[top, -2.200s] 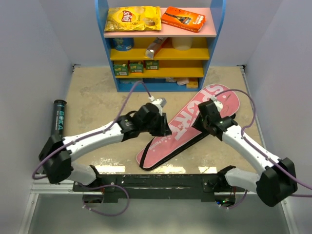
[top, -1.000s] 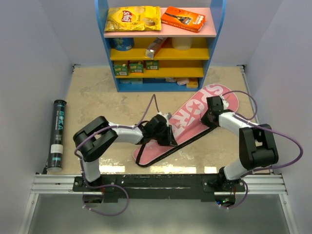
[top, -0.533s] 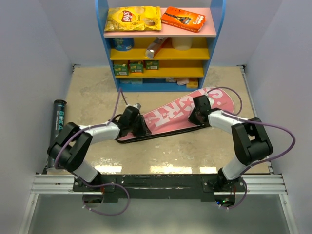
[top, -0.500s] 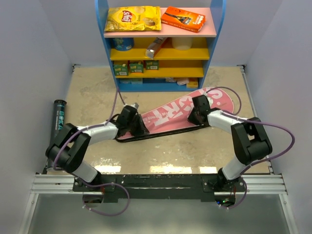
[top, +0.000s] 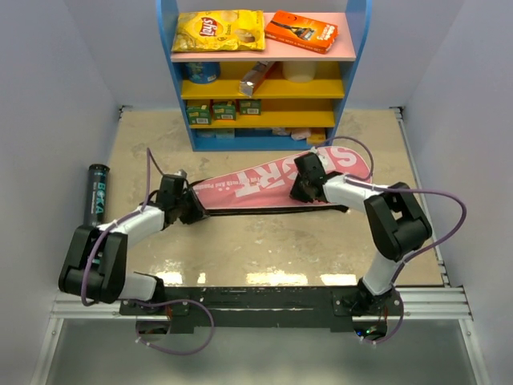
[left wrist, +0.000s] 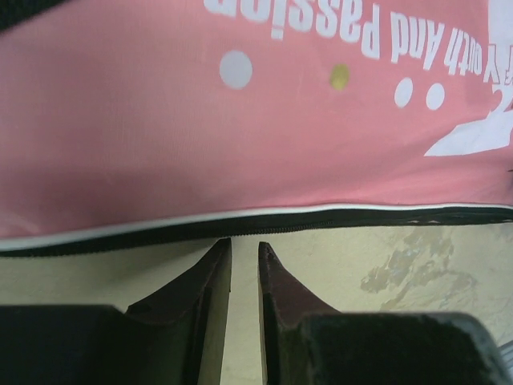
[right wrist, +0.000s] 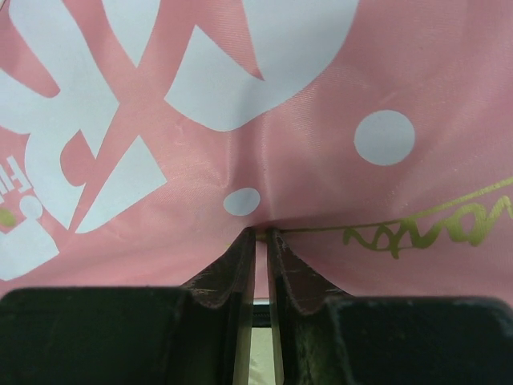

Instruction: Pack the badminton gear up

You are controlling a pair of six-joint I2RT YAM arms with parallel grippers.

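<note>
Jaws of the right end effector (right wrist: 260, 234) are clamped on a puckered fold of the pink bag (right wrist: 321, 80) at its wide end. The left end effector (left wrist: 244, 247) has jaws nearly together, tips at the black zip edge (left wrist: 321, 218) near the narrow end; can't tell if it actually bites. Bag lies flat on the counter (top: 264, 241) just in front of the shelf (top: 264, 143), between the arms. Likely light, limp, slick fabric that sags and slips from a face pinch, so I'd take the stiffer zip seam at both ends.
</note>
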